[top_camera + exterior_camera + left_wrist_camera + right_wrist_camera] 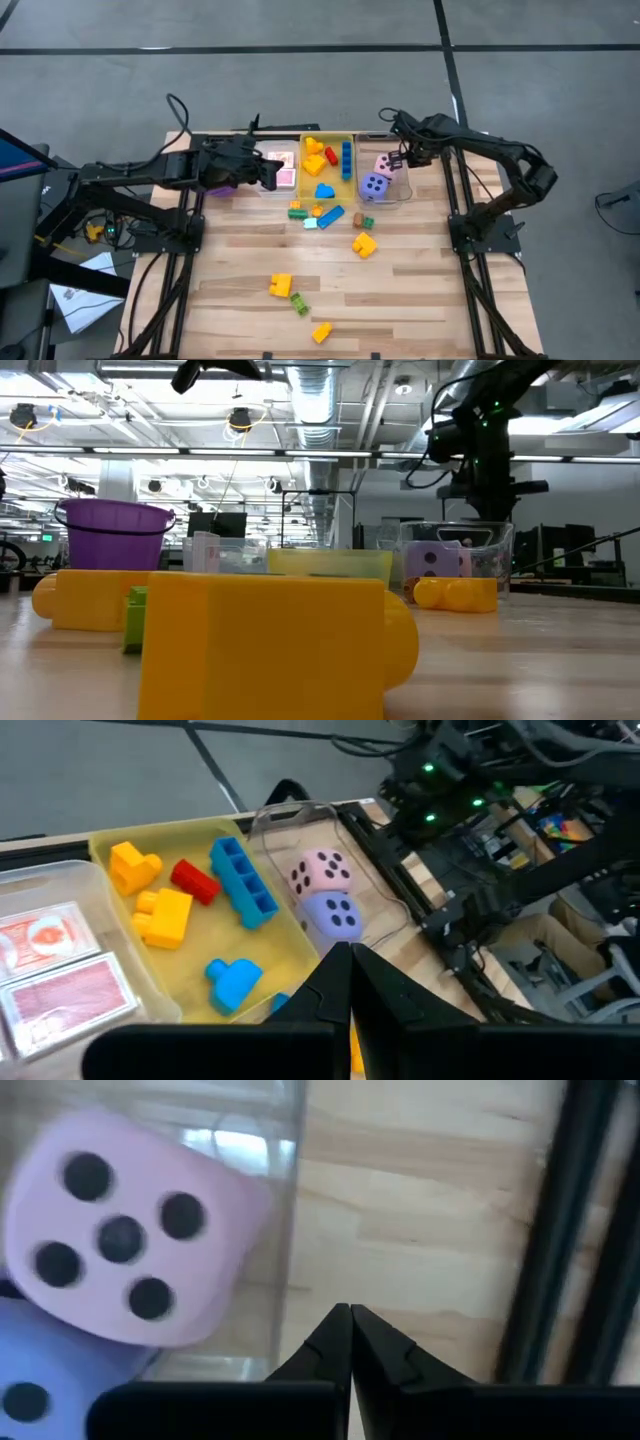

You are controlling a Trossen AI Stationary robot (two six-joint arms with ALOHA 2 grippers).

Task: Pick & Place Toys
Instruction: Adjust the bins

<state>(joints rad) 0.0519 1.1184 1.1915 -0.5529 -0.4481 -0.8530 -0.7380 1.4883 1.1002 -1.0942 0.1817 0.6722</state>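
While both dice [378, 176] binned, grippers closed

- You have two foam dice: one pink die [384, 163] and one purple die [375, 184], both in the clear bin [403, 186].
- You can count two red-and-white playing cards [62, 965], lying in a second clear bin [263, 158].
- You have one yellow bin [305, 182]; in it, the left wrist view shows you five blocks: two yellow, one red, two blue.
- You have one purple bowl [113, 532].
- On the counter [420, 290] you can see about nine loose blocks; where they cluster, the exact number is hard to tell.
- You have two arms.
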